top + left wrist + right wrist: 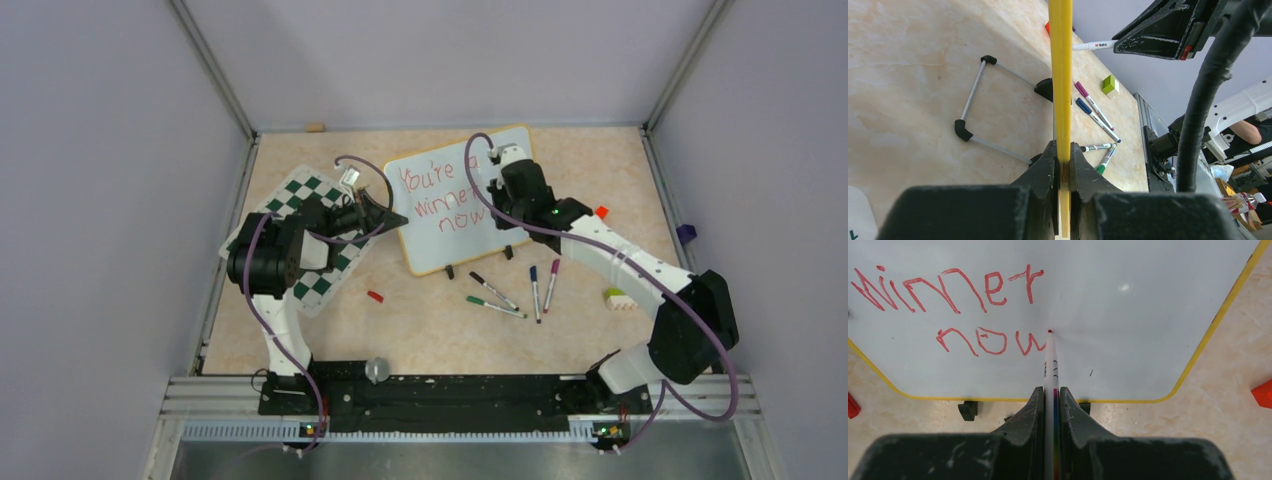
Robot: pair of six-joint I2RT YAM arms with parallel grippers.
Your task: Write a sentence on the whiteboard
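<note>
Top view: the board point(440, 245) sits on the far middle of the table and bears the red words "You're a winner now". The left claw point(393, 218) is at the board's left edge, and the right claw point(497, 183) is over its right half. Four loose pens point(495, 290) lie just near of the board's near edge. A chess mat point(318, 288) lies left of the board.

Left wrist: the left claw point(1062, 157) is pinching the board's yellow frame point(1060, 75), seen edge-on. A wire stand point(973, 107) lies on one side of the board, the pens on the other.

Right wrist: the right claw point(1050, 395) is pinching a marker point(1050, 360). The marker's red tip touches the board just right of "now", below "winner". A black clip point(968, 410) sits at the board's near edge.
</note>
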